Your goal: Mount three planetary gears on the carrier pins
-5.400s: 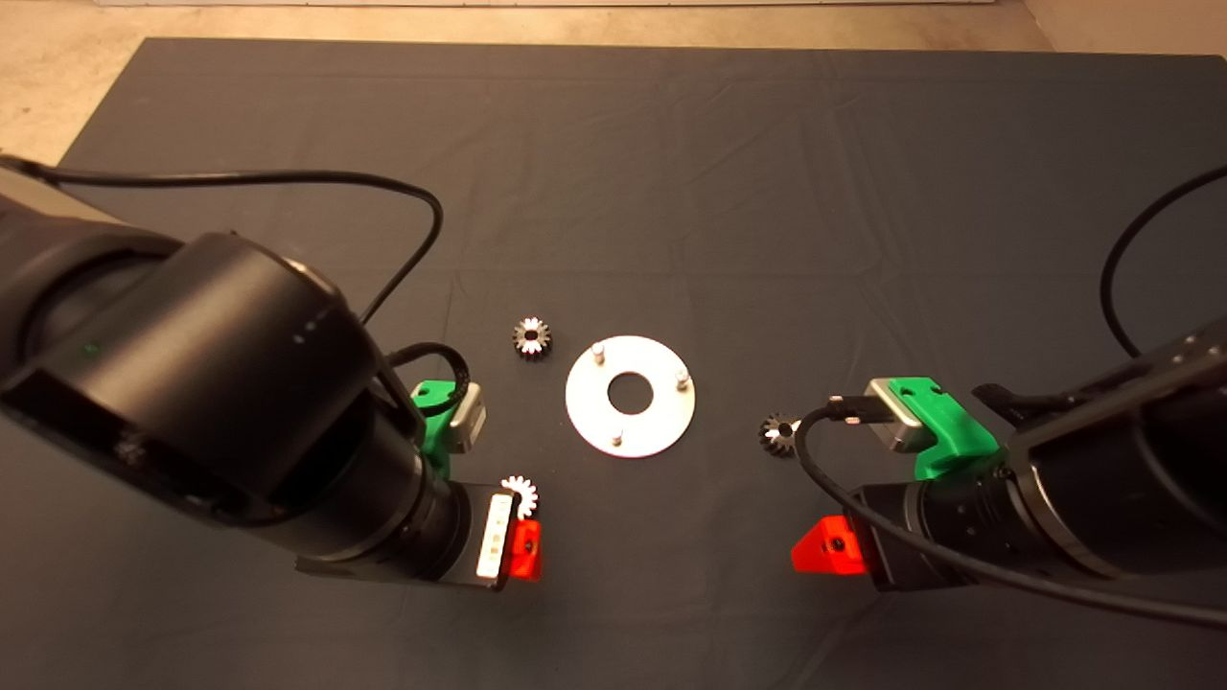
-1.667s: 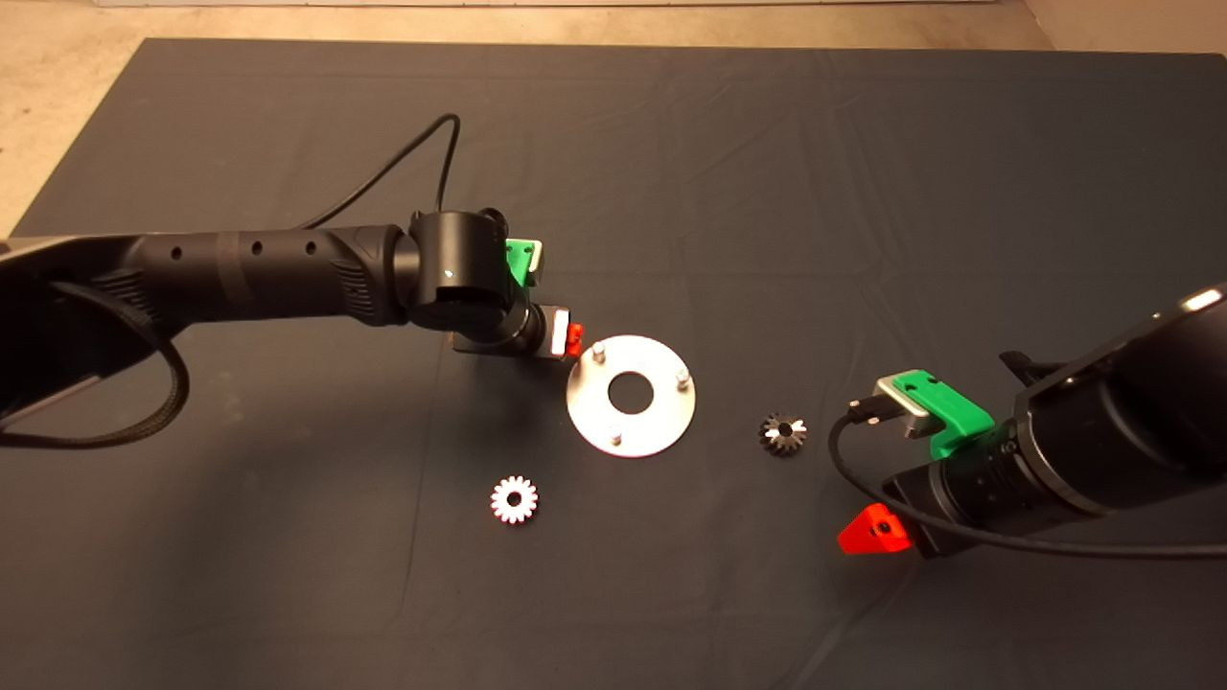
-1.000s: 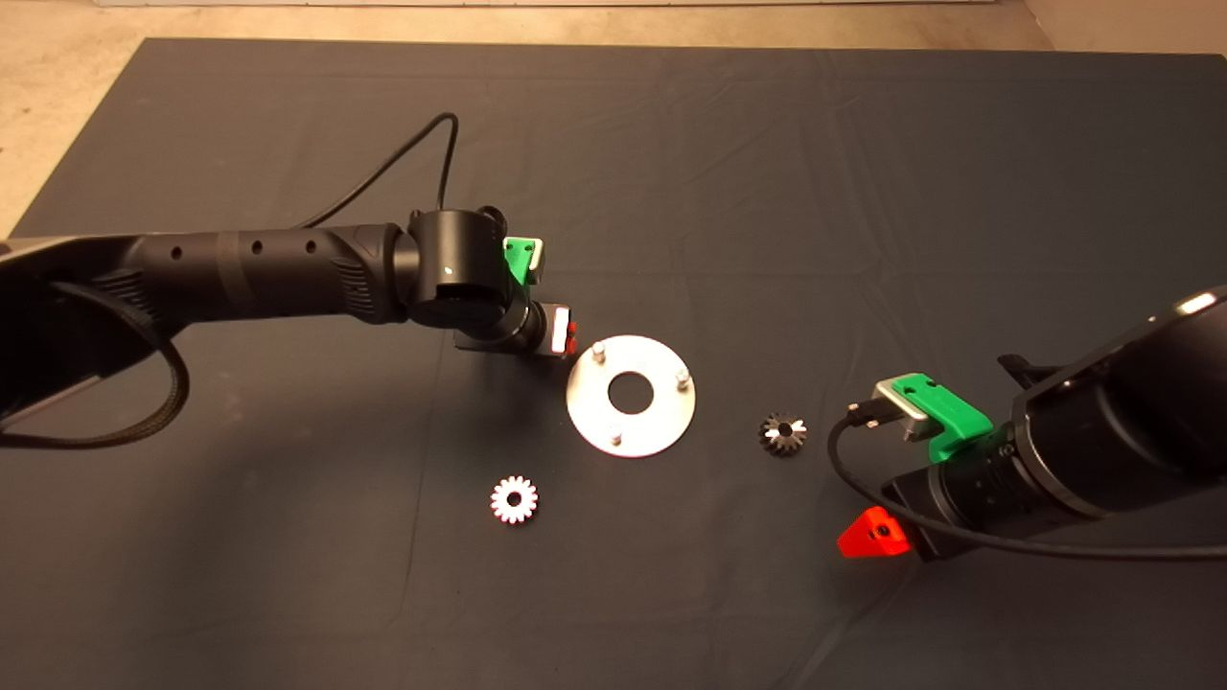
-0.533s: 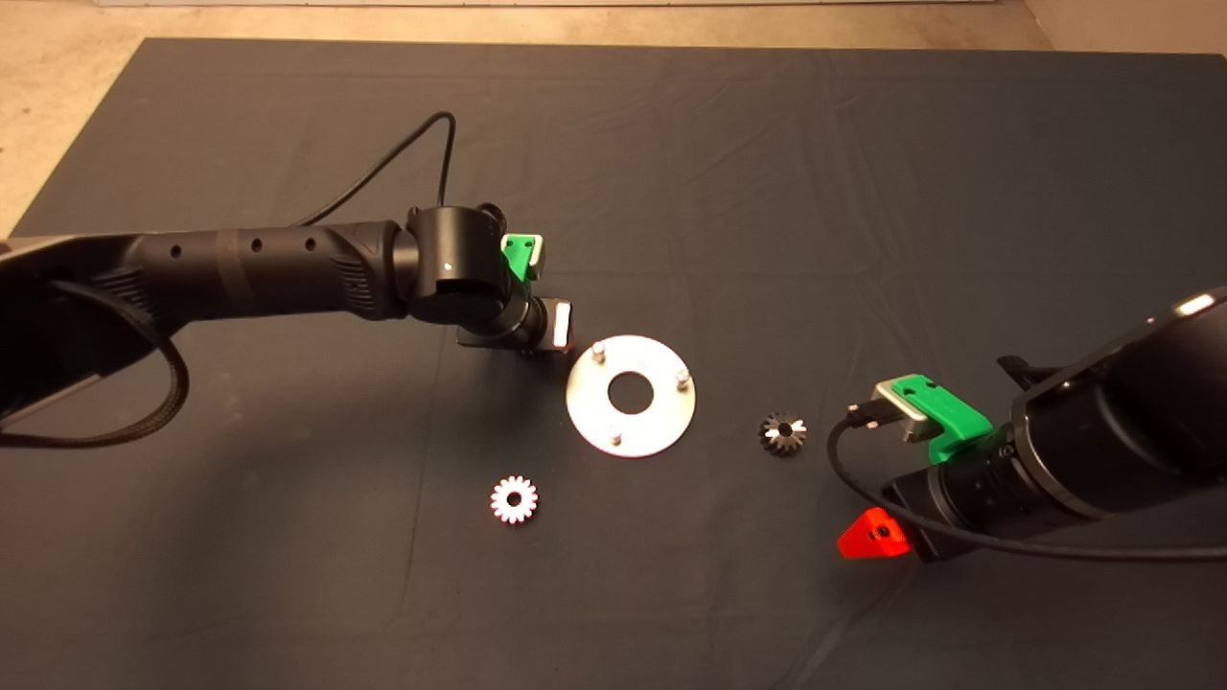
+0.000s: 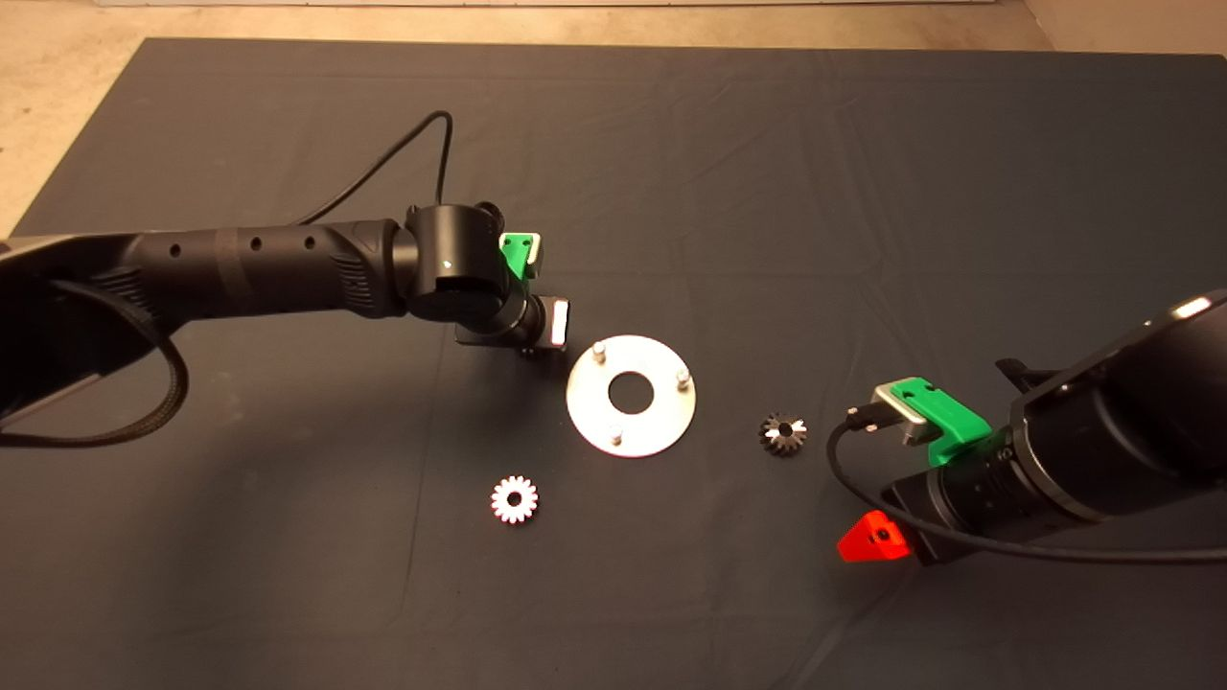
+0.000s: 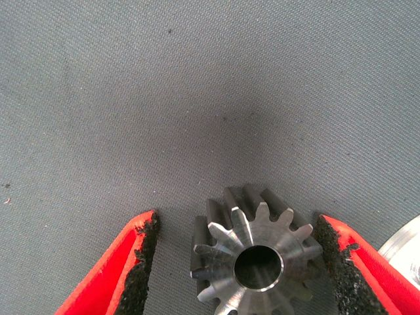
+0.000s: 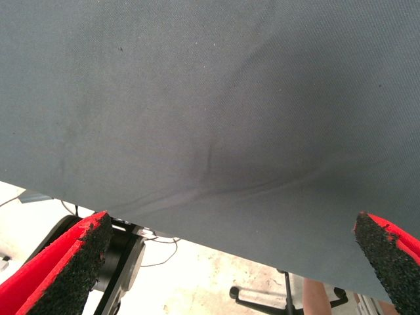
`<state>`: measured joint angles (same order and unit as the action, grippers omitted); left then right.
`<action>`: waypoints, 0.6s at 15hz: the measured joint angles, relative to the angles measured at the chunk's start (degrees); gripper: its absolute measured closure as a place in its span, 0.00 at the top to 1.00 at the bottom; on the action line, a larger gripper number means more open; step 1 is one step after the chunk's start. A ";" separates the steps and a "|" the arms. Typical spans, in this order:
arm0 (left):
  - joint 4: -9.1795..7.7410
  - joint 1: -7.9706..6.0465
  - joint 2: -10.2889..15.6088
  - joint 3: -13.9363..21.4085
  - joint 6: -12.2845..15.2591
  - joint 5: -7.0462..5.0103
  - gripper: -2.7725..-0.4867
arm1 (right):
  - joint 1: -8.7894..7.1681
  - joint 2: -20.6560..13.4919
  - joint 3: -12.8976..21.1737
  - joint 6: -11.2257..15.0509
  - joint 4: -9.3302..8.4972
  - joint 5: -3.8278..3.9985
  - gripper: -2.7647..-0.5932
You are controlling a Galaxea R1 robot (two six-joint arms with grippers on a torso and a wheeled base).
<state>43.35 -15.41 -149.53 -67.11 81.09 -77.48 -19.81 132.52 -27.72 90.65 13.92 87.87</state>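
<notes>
Flat round silver plate (image 5: 661,417) with three short silver carrier pins (image 5: 597,353) lies mid dark mat (image 5: 729,172) on the bench, all pins bare. Left gripper (image 6: 239,259) is just beside the plate, spread around one small shiny toothed planetary gear (image 6: 252,256); one pad touches it, the other stands apart. Two more gears flat on the mat: (image 5: 514,499), (image 5: 782,433). Right gripper (image 7: 233,262) is wide, empty, near the latter.

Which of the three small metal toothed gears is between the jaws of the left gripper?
The small shiny metal gear beside the round silver plate, between the left gripper jaws. The other two gears lie free on the dark mat.
</notes>
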 joint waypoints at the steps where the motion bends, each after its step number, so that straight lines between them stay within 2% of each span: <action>1: 0.00 0.00 -0.02 0.00 -0.02 -0.02 0.48 | 0.00 0.00 0.00 0.00 0.00 0.00 1.00; 9: -0.02 0.01 -0.17 0.00 -0.02 0.15 0.32 | 0.02 0.00 -0.11 -0.02 0.00 0.00 1.00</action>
<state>43.33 -15.40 -149.70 -67.11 81.07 -77.34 -19.79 132.52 -27.83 90.62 13.92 87.87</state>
